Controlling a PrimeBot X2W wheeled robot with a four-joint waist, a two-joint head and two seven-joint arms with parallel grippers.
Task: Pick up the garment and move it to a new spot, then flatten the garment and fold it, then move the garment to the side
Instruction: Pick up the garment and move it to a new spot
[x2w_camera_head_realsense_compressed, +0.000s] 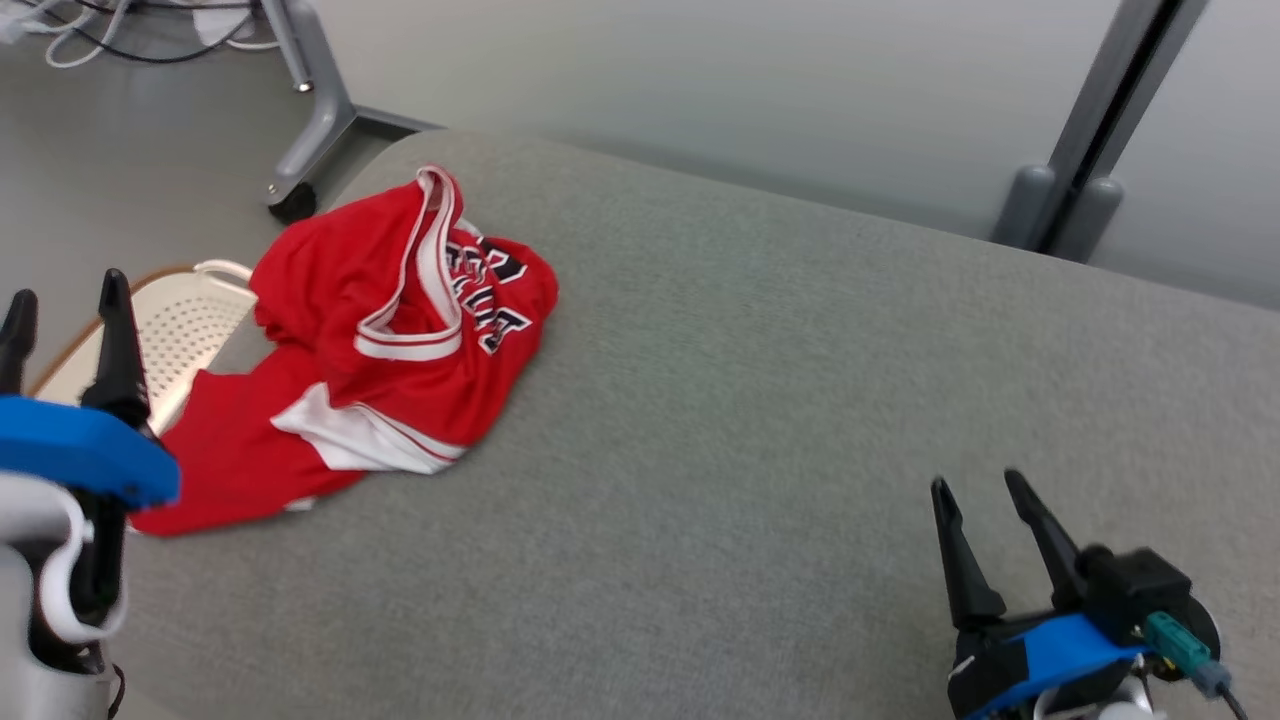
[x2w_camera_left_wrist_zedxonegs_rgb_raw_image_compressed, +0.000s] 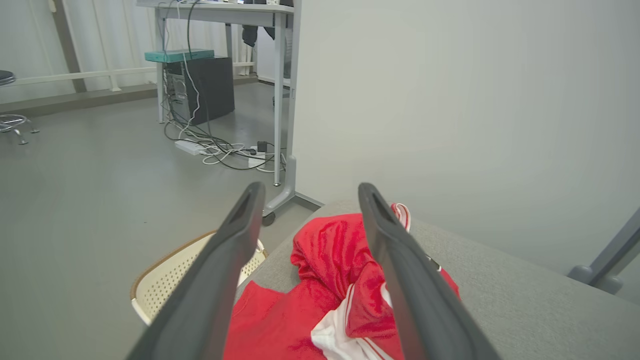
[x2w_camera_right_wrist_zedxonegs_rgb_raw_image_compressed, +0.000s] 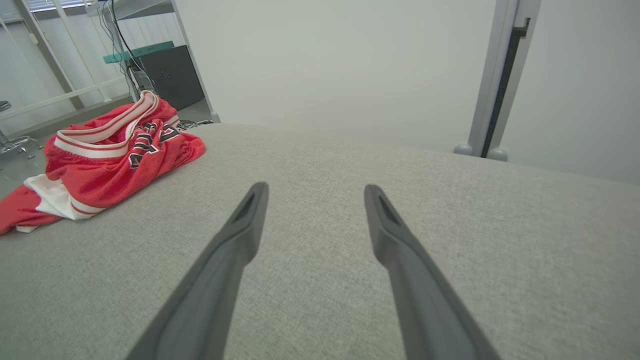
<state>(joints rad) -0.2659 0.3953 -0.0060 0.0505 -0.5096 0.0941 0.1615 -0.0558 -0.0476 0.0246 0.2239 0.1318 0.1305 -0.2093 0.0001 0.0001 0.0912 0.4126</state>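
1. Plainly, in the head view the garment (x2w_camera_head_realsense_compressed: 390, 340) is seen crumpled at the table's (x2w_camera_head_realsense_compressed: 750, 400) left edge, its length running near-left to far-right. The left gripper (x2w_camera_head_realsense_compressed: 67, 290) is held just beside its near end and the right gripper (x2w_camera_head_realsense_compressed: 978, 480) well apart, so the left arm is judged nearer.
2. Left wrist view: the left gripper (x2w_camera_left_wrist_zedxonegs_rgb_raw_image_compressed: 311, 187) is shown spread and empty, pointed over the garment (x2w_camera_left_wrist_zedxonegs_rgb_raw_image_compressed: 330, 250).
3. Right wrist view: the right gripper (x2w_camera_right_wrist_zedxonegs_rgb_raw_image_compressed: 312, 186) is shown spread and empty over the table (x2w_camera_right_wrist_zedxonegs_rgb_raw_image_compressed: 450, 225), and the garment (x2w_camera_right_wrist_zedxonegs_rgb_raw_image_compressed: 115, 155) is seen far to its left.

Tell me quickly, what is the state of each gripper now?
Left gripper: open, empty, not touching the crumpled red and white jersey.
Right gripper: open, empty, over the grey cloth surface.
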